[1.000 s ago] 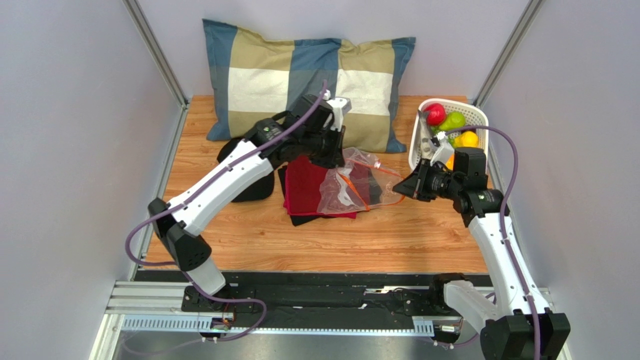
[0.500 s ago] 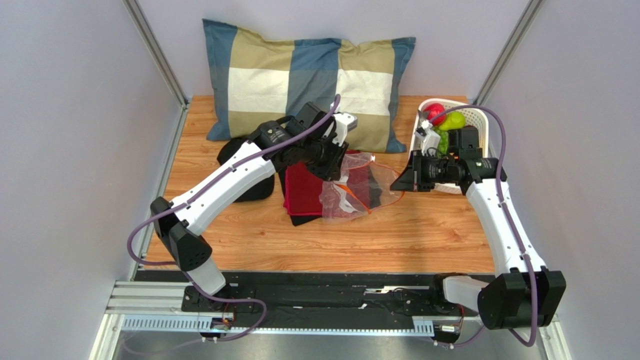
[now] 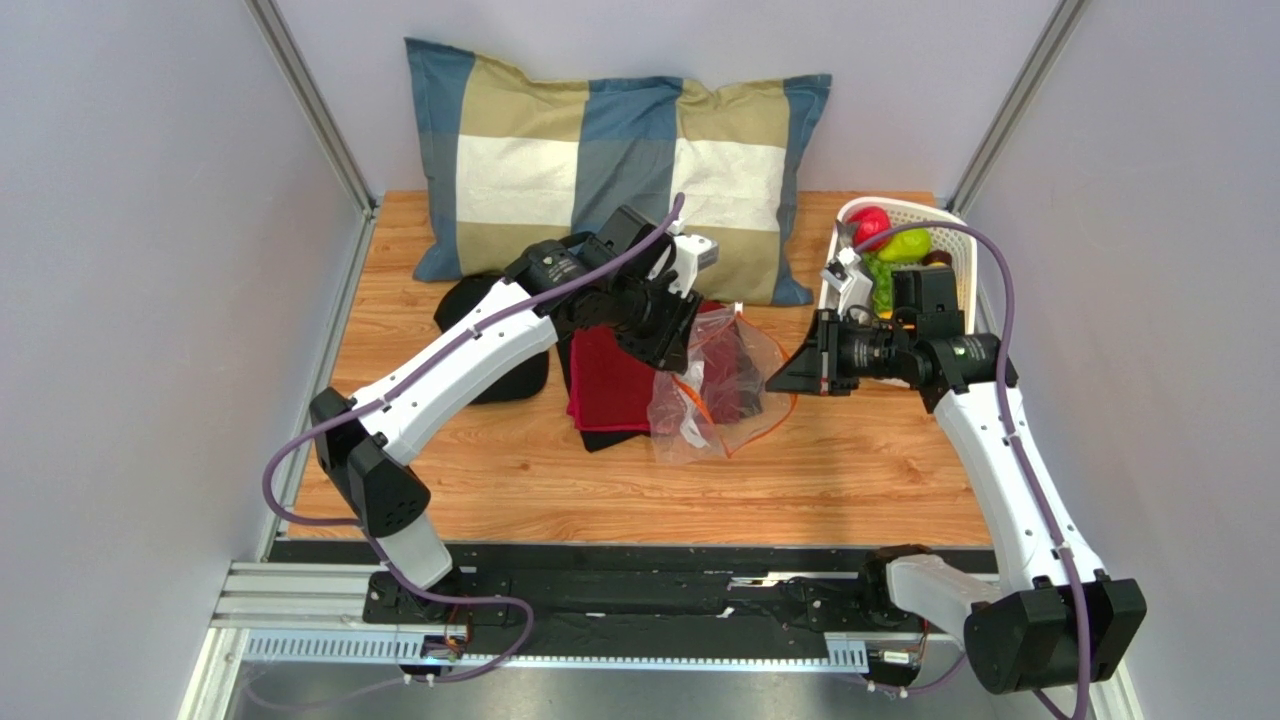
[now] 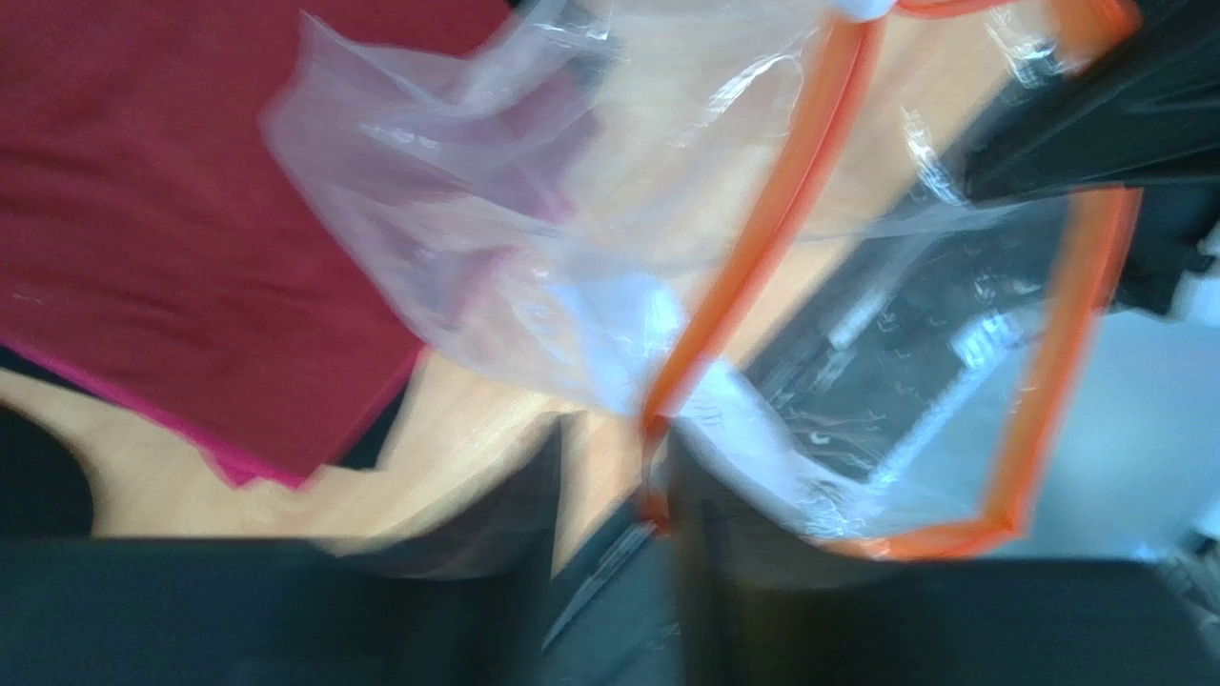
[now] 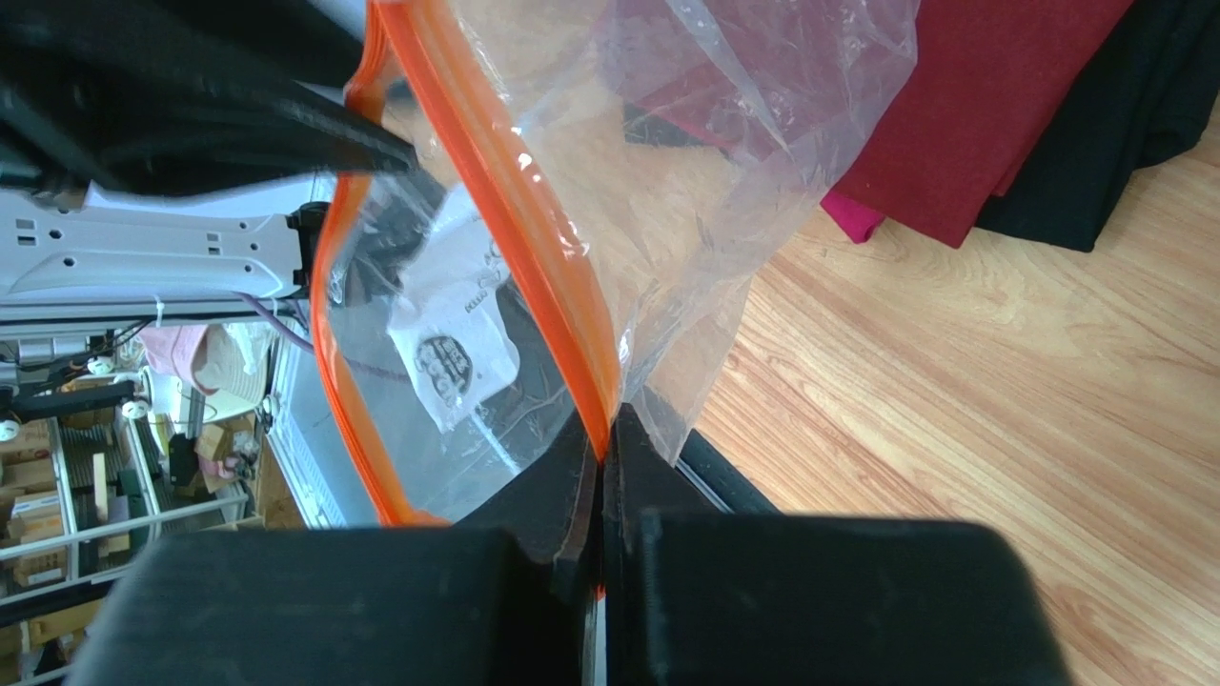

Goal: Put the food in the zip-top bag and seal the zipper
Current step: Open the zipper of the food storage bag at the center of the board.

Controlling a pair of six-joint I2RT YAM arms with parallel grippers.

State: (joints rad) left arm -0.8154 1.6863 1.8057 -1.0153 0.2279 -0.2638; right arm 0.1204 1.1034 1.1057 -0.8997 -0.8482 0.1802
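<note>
Since a second ago the left pincer has let its jaws come apart and dipped toward the bag, while the right arm has swung inward, so the bag now hangs bunched and narrower between the two arms. At the far left, the left arm reaches over a plaid pillow and the wooden desk. Its pincer stands partly open, and the left wrist view shows the orange zipper running down into the gap between its fingers; whether either finger touches the strip I cannot tell. Just under it lies a red cloth on top of a black cloth. The clear bag is lifted partly off the cloths, its mouth gaping as an orange loop, with a small white label showing through the plastic. To the right, the right pincer is clamped tight on the zipper at the bag's mouth edge, holding that side up. Behind the right arm, at the desk's far right, the food sits in a white basket, red and green pieces showing, well apart from the bag.
</note>
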